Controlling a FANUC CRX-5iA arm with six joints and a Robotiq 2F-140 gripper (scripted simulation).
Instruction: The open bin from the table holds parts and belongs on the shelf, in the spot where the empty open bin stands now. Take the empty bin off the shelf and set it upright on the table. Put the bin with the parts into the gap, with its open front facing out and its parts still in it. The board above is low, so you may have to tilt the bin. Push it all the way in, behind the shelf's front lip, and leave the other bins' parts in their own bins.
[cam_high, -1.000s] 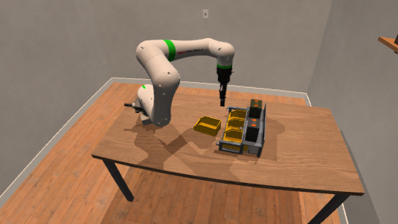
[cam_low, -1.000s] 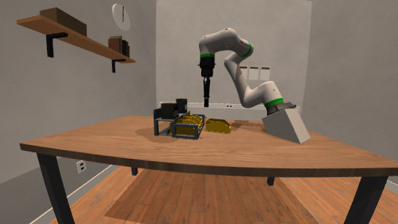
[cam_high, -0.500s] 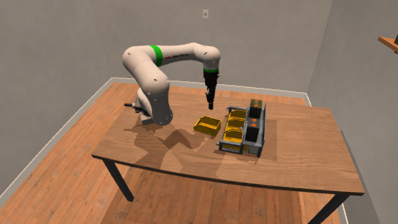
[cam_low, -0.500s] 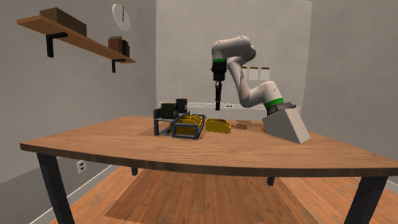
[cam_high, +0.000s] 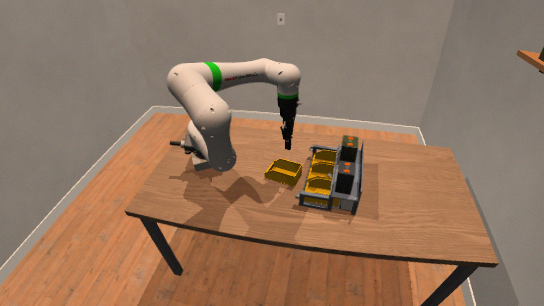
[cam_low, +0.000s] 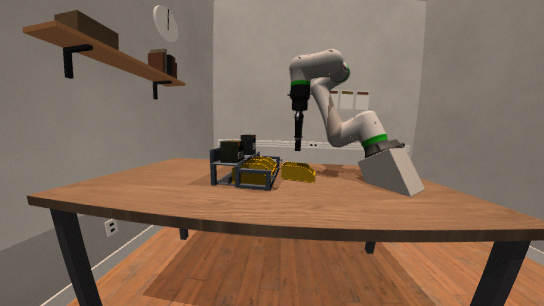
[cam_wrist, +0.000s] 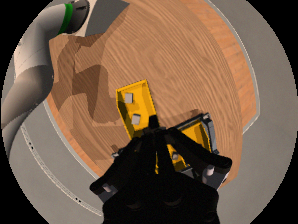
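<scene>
Jaws shut, pointing dwn.

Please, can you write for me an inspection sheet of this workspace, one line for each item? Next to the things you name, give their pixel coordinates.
Surface: wooden table (cam_high: 415, 200) (cam_low: 150, 200) (cam_wrist: 175, 55), shadows on it; damage, nothing seen.
Job's things: loose yellow bin (cam_high: 282, 176) (cam_low: 298, 172) (cam_wrist: 145, 102) upright beside the grey shelf (cam_high: 315, 205) (cam_low: 238, 180) (cam_wrist: 212, 134), two grey parts (cam_wrist: 129, 98) visible inside; three yellow bins in the shelf, which is empty cannot be told.
Clutter: two dark boxes (cam_high: 345, 182) (cam_low: 231, 151) on the shelf's upper board.
Gripper: pincer (cam_high: 287, 147) (cam_low: 298, 148) (cam_wrist: 154, 121) shut, holding nothing, above the table.
Cables: nothing seen.
Surroundings: grey walls, round clock (cam_low: 165, 22), wall board (cam_high: 532, 60) (cam_low: 115, 57).
</scene>
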